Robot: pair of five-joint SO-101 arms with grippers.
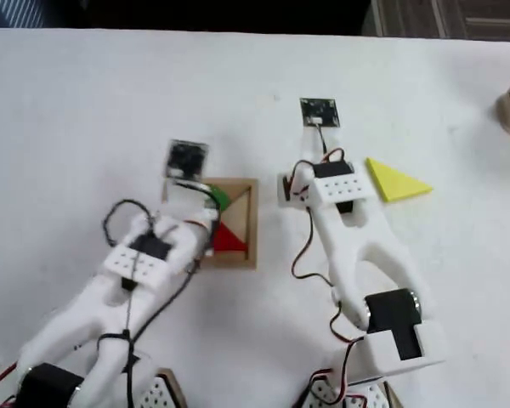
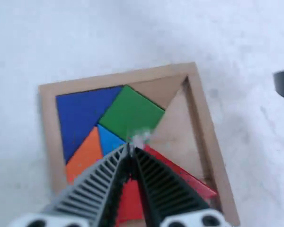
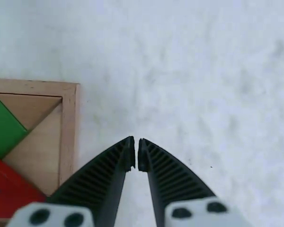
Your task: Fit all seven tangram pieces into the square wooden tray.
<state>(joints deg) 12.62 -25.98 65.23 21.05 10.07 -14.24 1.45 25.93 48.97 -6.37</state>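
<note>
Tabletop [image 1: 85, 102] white beneath wooden tray [image 1: 253, 223] and yellow triangle [image 1: 395, 183], dark room strip [image 1: 195, 13] beyond, both arms' jaws together.

The square wooden tray [image 2: 118, 78] lies flat, partly filled; a large blue triangle [image 2: 80, 113] fills one corner; a green square [image 2: 131, 113] sits turned like a diamond against it; an orange parallelogram [image 2: 85, 156] and a small light-blue triangle [image 2: 109, 141] adjoin them; a red triangle [image 2: 180, 177] lies beside those; a yellow triangle [image 1: 397, 181] rests on the table [image 1: 85, 102], well apart from the tray.
</note>
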